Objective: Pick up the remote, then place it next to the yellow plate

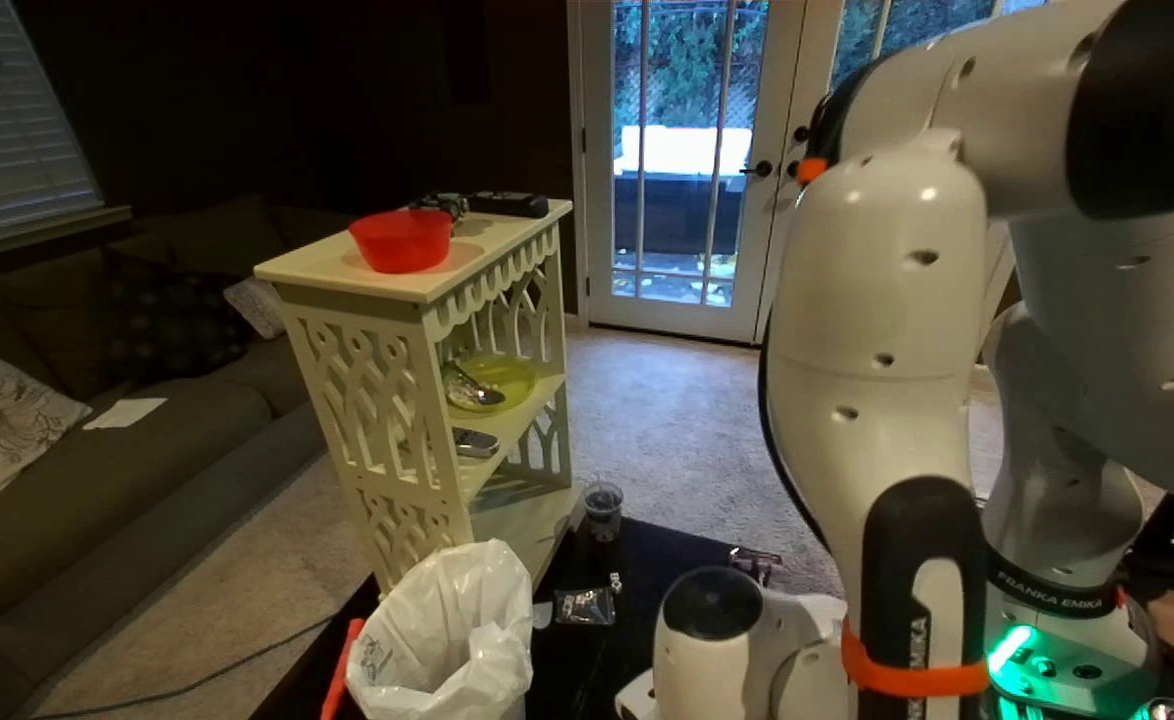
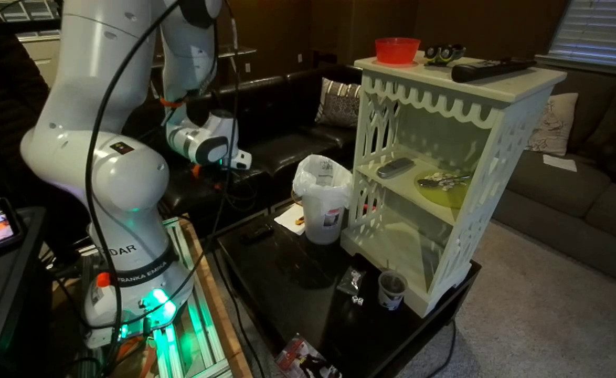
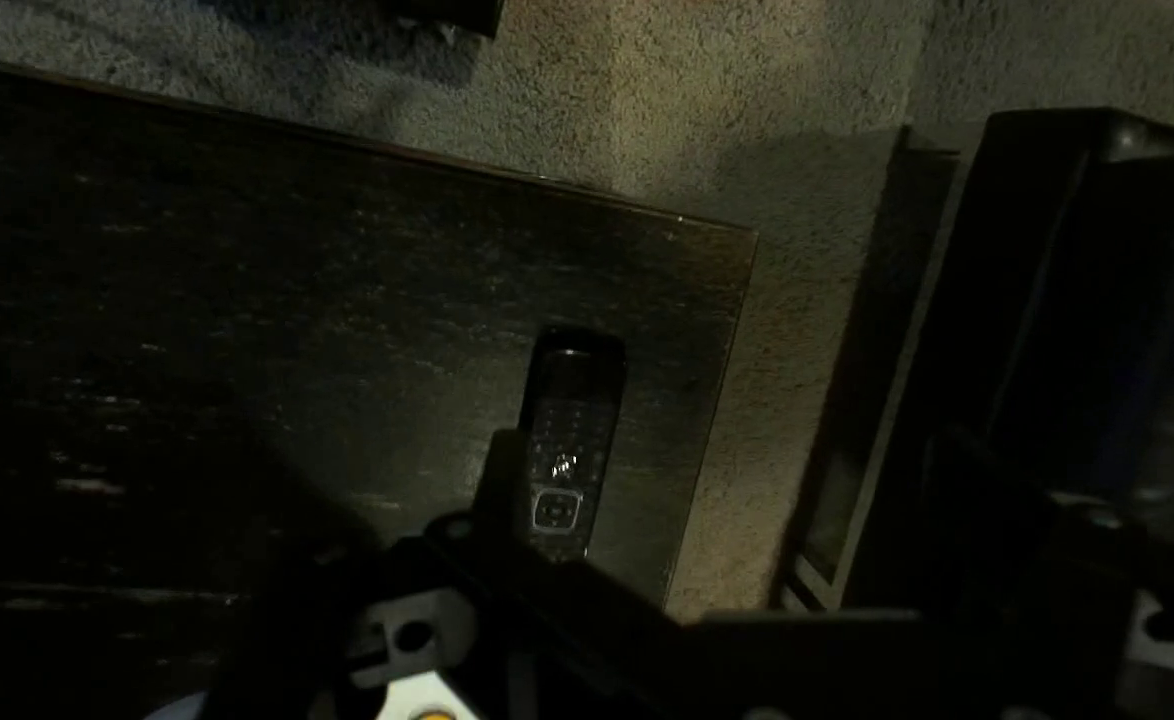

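A dark remote point(image 3: 572, 420) lies on the black table near its corner in the wrist view. It also shows dimly in an exterior view point(image 2: 257, 232). My gripper point(image 3: 732, 455) is open and empty above the table; one finger overlaps the remote's left edge in the picture, the other is far right over the dark sofa. Its fingers are hard to make out in the exterior views. The yellow plate point(image 2: 439, 199) lies on the middle shelf with a spoon and small bits on it, also in an exterior view point(image 1: 515, 378). A grey remote point(image 2: 395, 168) lies beside the plate.
The white shelf unit point(image 2: 502, 157) stands on the black table point(image 2: 297, 283). A lined white bin point(image 2: 322, 210) stands between it and the remote. A red bowl point(image 2: 397, 51) and a black remote point(image 2: 489, 69) are on top. A cup point(image 2: 392, 289) stands in front.
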